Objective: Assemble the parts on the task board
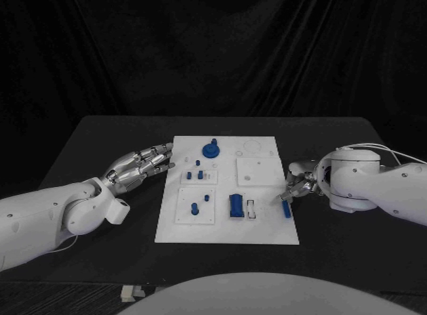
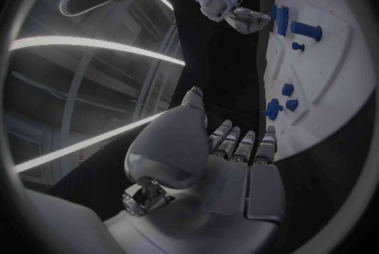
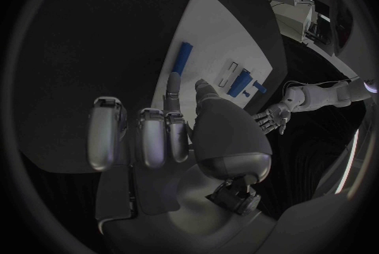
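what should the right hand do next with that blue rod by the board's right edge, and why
Probably close the fingers on the blue rod and lift it. The right hand sits just beside the rod at the task board's right edge, fingers apart, holding nothing, and the rod lies flat there, not seated. The left hand rests open off the board's left edge.

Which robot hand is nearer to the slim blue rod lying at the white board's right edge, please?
The right robot hand: its fingertips sit just beside the slim blue rod. The left robot hand lies beyond the board's opposite edge.
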You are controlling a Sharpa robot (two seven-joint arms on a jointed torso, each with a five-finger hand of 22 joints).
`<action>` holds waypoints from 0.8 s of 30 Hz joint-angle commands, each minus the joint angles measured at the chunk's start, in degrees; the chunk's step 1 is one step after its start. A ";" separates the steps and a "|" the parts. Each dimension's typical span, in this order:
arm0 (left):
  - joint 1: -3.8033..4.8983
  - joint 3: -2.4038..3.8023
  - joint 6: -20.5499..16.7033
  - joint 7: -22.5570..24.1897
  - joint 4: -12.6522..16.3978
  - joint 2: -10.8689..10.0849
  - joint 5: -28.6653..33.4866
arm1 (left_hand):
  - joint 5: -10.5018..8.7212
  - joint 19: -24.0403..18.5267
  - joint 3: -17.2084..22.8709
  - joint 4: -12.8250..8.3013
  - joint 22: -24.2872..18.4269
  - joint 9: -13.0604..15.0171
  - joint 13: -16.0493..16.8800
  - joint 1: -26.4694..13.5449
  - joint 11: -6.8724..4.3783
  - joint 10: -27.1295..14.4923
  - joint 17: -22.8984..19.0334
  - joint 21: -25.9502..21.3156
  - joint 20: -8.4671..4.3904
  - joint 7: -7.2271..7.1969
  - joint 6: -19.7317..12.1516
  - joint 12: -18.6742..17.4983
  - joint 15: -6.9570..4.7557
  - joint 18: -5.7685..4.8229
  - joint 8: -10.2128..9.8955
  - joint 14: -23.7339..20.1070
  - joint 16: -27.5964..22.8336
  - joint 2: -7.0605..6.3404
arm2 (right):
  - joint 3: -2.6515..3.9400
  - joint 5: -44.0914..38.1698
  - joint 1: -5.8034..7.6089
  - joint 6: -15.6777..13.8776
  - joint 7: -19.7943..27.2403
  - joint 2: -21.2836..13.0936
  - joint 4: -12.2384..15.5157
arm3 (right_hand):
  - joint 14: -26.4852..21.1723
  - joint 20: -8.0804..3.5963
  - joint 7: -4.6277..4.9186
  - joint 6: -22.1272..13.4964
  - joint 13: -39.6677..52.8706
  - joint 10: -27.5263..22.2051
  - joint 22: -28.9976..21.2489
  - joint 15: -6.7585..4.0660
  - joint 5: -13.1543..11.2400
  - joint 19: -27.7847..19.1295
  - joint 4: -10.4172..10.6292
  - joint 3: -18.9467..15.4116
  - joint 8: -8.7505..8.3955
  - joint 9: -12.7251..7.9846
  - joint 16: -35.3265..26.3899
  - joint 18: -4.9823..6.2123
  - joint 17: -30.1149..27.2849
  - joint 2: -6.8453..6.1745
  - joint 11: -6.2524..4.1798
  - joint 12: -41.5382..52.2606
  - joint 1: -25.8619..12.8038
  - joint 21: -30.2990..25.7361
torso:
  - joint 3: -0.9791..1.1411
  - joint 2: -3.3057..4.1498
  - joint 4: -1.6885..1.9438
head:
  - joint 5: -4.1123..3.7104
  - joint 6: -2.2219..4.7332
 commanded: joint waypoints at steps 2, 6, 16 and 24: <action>-0.11 0.05 0.29 0.72 0.04 0.10 0.40 | 0.29 0.27 0.02 -0.27 0.06 0.05 0.07 0.58 0.12 0.32 0.07 0.31 -0.02 0.27 -0.03 0.21 -0.15 0.95 0.30 -0.03 0.25 0.16 | 0.01 -2.18 -0.37 1.85 -1.29 0.21 -0.24 | 4.34 -0.25 0.33 -0.92 15.06 5.99 11.18 -0.19 -0.64 2.48 0.09 -0.22 -1.39 -0.87 -0.51 0.24 5.55 -0.18 -0.02 0.20 -0.67 -0.50 | 0.00 0.00 0.00 | -0.06 0.01; -0.18 0.05 0.45 0.64 -0.02 0.21 0.40 | 0.29 0.27 0.02 -0.27 0.06 0.05 0.07 0.58 0.12 0.32 0.07 0.31 -0.02 0.27 -0.03 0.21 -0.15 0.95 0.30 -0.03 0.25 0.16 | 0.01 -2.31 -0.67 2.73 -1.38 0.43 -0.44 | 4.29 -0.09 0.63 -1.14 15.06 5.99 11.10 0.01 -0.73 2.41 -0.06 -0.24 -2.63 -1.81 -0.62 0.28 5.21 -0.15 0.22 0.20 -0.55 -0.77 | -0.01 0.00 0.00 | -0.03 0.01; -0.54 0.05 0.69 0.47 -0.20 0.37 0.40 | 0.36 0.31 0.03 -0.29 0.10 0.04 0.08 0.62 0.26 0.35 0.07 0.33 0.01 0.27 -0.06 0.25 -0.07 0.95 0.29 -0.02 0.27 0.18 | 0.01 -2.73 -1.93 4.85 -1.56 0.85 -0.85 | 3.97 0.34 1.29 -1.15 15.06 5.99 10.65 0.48 -0.29 2.00 -0.64 -0.29 -5.65 -4.45 -1.33 0.58 3.48 -0.24 0.78 0.20 -0.26 -2.30 | 0.00 0.00 0.00 | 0.21 0.01; -0.96 0.05 0.90 0.42 -0.35 0.50 0.40 | 0.68 0.34 0.14 -0.42 0.07 0.02 0.06 0.79 0.37 0.33 0.08 0.34 0.03 0.36 -0.12 0.27 0.08 0.93 0.27 -0.01 0.28 0.27 | 0.01 0.46 -2.73 2.25 -1.13 1.48 -0.71 | 3.80 0.46 1.25 -0.51 15.06 5.99 10.45 0.49 6.27 1.84 -5.41 2.77 -8.23 -7.00 -1.71 0.73 2.38 -0.24 0.76 0.20 5.69 -3.09 | 0.00 0.00 0.00 | 0.12 0.01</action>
